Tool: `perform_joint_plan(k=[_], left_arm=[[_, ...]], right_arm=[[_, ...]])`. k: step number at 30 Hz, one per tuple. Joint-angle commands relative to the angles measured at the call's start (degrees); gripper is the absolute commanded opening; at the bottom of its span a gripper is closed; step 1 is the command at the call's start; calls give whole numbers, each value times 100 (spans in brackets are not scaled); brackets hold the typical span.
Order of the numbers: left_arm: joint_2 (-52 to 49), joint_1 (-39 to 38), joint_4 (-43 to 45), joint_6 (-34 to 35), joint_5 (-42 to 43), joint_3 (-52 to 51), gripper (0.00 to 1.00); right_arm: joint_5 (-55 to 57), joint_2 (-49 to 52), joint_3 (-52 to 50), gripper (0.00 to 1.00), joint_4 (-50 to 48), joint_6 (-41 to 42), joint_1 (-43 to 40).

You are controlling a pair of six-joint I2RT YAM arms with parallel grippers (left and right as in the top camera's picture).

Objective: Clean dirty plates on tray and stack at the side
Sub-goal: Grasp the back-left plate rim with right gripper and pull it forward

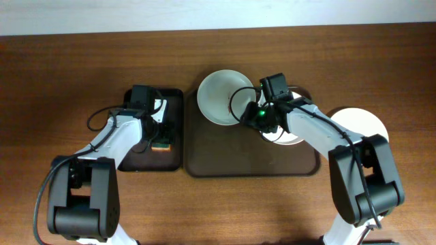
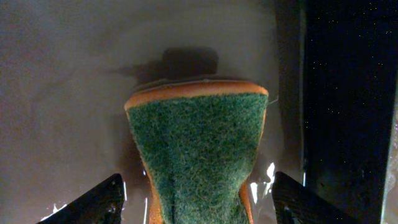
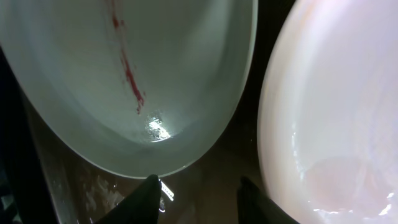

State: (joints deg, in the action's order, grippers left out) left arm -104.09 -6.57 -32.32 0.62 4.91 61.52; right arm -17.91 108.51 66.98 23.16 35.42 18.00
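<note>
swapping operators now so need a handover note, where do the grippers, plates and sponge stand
Left gripper: over the narrow dark tray, green-and-orange sponge between its fingers; grip unclear.
Right gripper: open, empty, low over the large dark brown rectangular tray, between a red-streaked round white plate at rear left and a second white plate beside it.
Done: third white plate sits on the wooden table right of the tray.
Left: wipe and stack the other two.

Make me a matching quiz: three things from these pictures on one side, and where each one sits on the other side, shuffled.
Things:
1. sponge
2. red-streaked plate
3. far-right plate

Places:
A. bare table
B. large tray
C. narrow tray

Pairs: 1-C, 2-B, 3-A.
</note>
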Motion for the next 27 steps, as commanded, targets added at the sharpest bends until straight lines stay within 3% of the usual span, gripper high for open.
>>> perform_joint_plan(k=[1,13,18,27], left_arm=[[-26,20,-37,-20,42,46,74],[-26,20,-101,-20,42,46,74],[-26,20,-114,-20,42,46,74],[-26,20,-116,-20,42,46,74]], right_arm=[[216,184,81,41,-59,586,138],[774,278,72,36,-352,1207,317],[981,278,70,20,-304,1204,487],[964,278,70,9,28,1198,573]])
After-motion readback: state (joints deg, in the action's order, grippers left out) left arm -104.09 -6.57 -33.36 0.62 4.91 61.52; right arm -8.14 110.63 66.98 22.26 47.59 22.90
